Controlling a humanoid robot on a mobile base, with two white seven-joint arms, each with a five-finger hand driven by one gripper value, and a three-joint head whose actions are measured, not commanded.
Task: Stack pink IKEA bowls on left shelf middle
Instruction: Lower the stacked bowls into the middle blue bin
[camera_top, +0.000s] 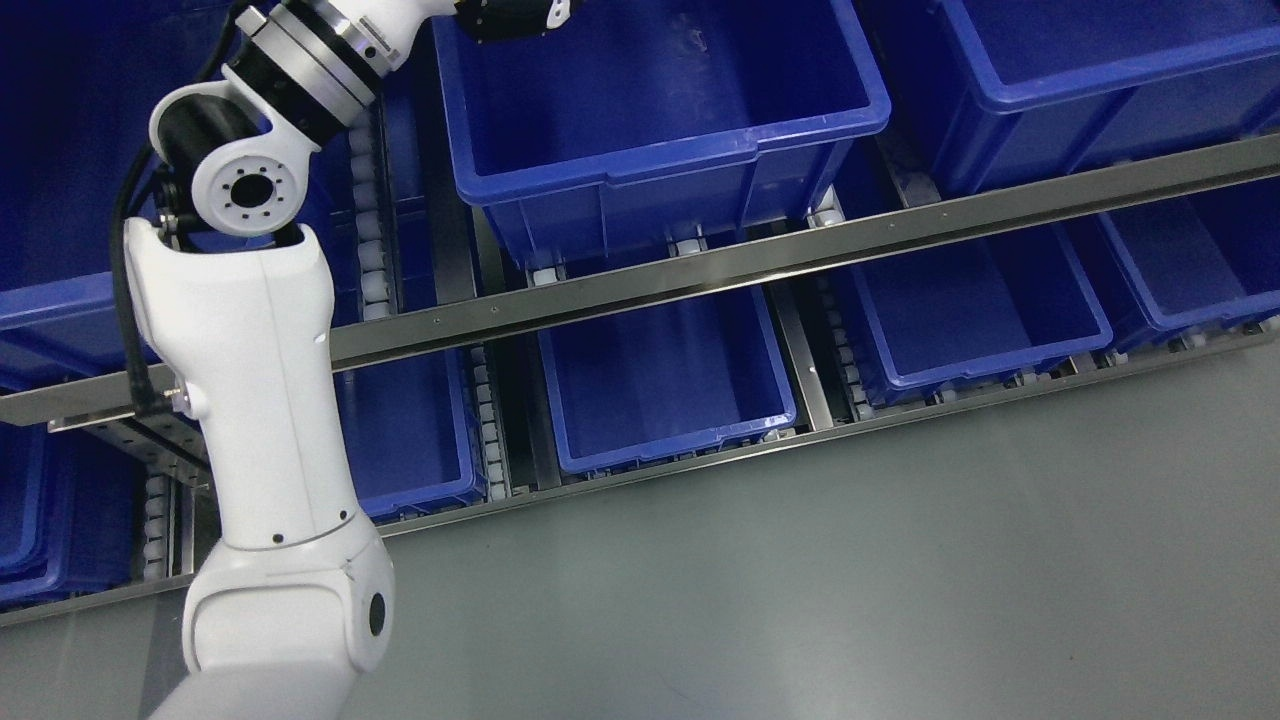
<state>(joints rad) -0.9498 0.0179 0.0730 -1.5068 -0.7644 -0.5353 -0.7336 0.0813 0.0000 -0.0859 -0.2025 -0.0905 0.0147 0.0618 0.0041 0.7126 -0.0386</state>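
A shelf (700, 265) holds blue bins (660, 110); no pink bowl is in view; the left hand (515, 15) is cropped at the top edge, grip unreadable, so reaching blind risks striking a bin rim.

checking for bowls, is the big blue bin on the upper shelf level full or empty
Empty as far as shown: the blue bin has bare inner walls and floor; its top-left corner is hidden by the left hand.

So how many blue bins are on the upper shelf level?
3 blue bins: far-left bin, centre bin, right bin; the left arm may hide more.
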